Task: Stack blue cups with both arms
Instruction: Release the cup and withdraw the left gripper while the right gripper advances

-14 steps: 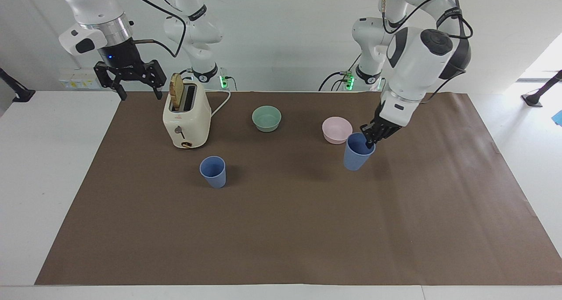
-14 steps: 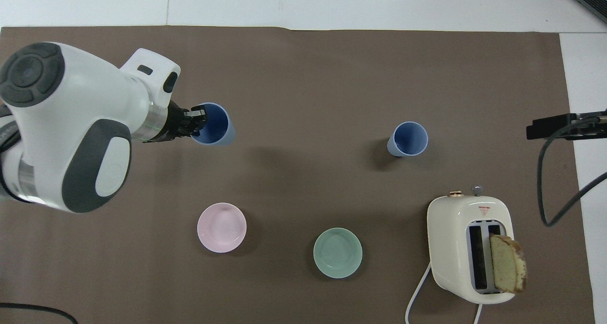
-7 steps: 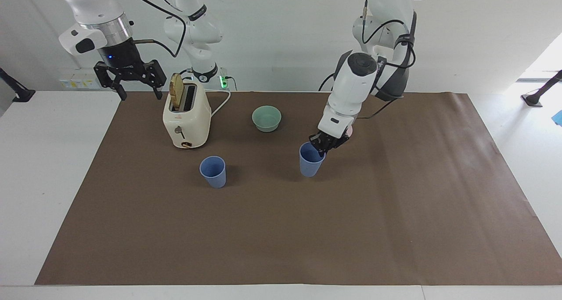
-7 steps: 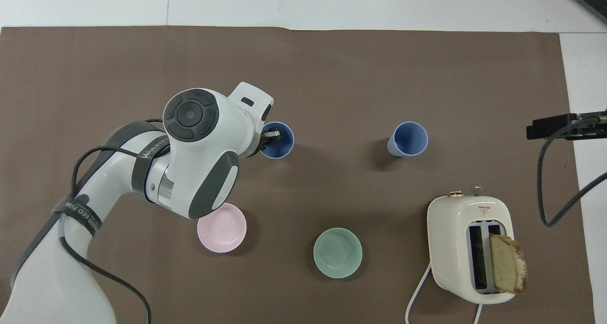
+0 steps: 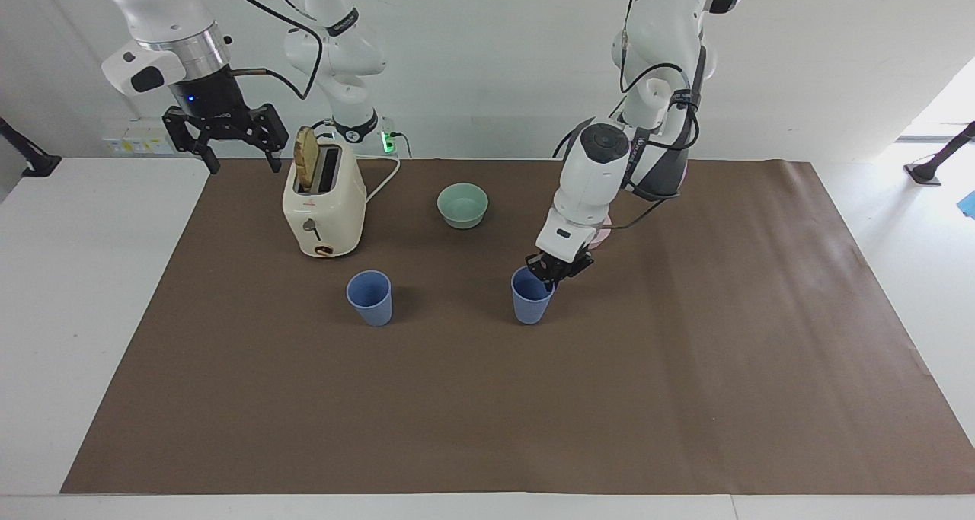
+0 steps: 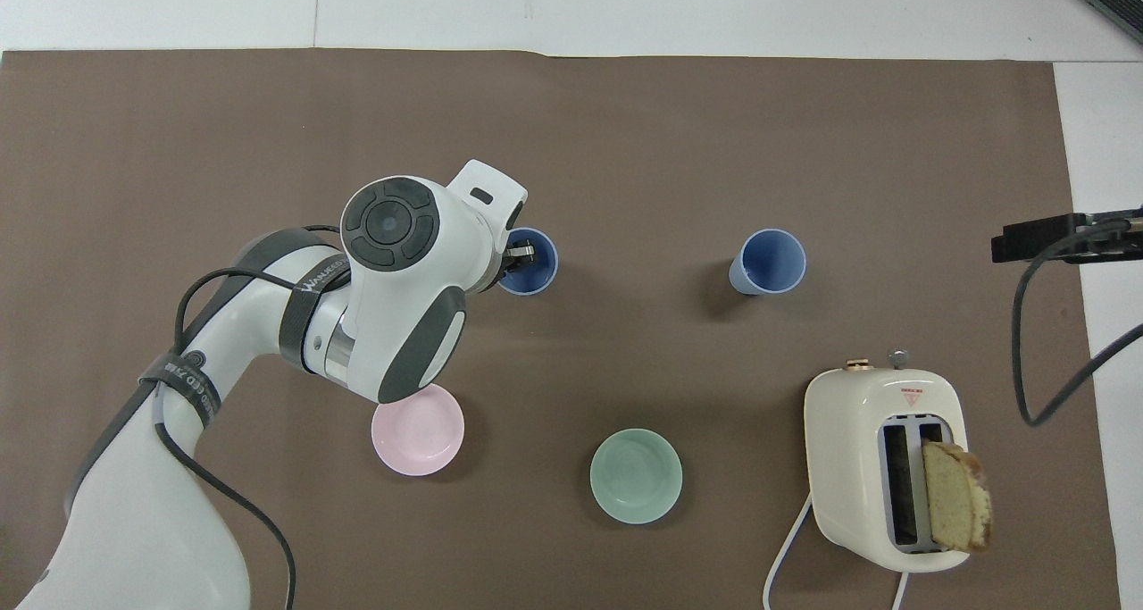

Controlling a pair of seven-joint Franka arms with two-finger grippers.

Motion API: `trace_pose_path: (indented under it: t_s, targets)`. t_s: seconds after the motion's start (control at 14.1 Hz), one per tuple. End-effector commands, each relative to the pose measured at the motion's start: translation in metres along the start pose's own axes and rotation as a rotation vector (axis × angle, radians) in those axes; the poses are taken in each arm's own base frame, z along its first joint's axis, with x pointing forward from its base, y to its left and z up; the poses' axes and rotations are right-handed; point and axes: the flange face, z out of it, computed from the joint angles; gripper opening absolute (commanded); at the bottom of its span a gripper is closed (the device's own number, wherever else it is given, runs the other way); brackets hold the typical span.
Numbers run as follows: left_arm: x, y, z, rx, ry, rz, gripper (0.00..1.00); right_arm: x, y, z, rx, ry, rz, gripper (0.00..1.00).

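One blue cup [image 5: 371,298] stands upright on the brown mat, farther from the robots than the toaster; it also shows in the overhead view [image 6: 768,262]. My left gripper [image 5: 554,270] is shut on the rim of the second blue cup [image 5: 529,301], one finger inside it. That cup is upright, low at the mat near the table's middle; I cannot tell whether its base touches. In the overhead view the left gripper [image 6: 518,257] is at the rim of this cup [image 6: 536,266]. My right gripper [image 5: 239,154] is open and empty, raised beside the toaster, waiting.
A cream toaster [image 5: 324,208] with a bread slice [image 5: 306,158] in one slot stands toward the right arm's end. A mint-green bowl [image 5: 462,205] sits near the middle. A pink bowl [image 6: 418,436] lies partly under the left arm. The brown mat [image 5: 487,413] covers the table.
The left gripper has carried its blue cup toward the right arm's end, closer to the standing cup, and lowered it. The right arm has not moved.
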Motion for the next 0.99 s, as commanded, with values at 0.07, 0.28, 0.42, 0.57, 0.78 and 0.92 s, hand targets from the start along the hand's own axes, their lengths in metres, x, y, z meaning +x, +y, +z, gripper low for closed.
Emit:
trace_pose_path:
  t_s: [0.07,0.28,0.42,0.57,0.78,0.92]
  targets:
    - [-0.004,0.006,0.018,0.004,0.036,0.022,0.00,-0.004,0.002,-0.001,0.008,-0.008,-0.012,1.00]
    - [-0.002,0.005,0.017,0.004,0.037,0.022,0.69,-0.004,0.002,-0.001,0.008,-0.008,-0.010,1.00]
    - [0.001,0.004,0.010,0.026,0.047,0.041,1.00,-0.004,0.002,-0.001,0.010,-0.008,-0.012,1.00]
    - [0.013,-0.002,-0.010,0.048,0.042,0.037,1.00,-0.004,0.002,-0.001,0.010,-0.008,-0.012,1.00]
    - [0.034,-0.034,-0.042,0.059,0.050,0.020,1.00,-0.005,0.000,0.001,0.010,-0.013,-0.013,1.00]
    - [0.047,-0.070,-0.071,0.075,0.049,0.058,1.00,-0.007,-0.002,0.002,0.010,-0.011,-0.016,1.00]
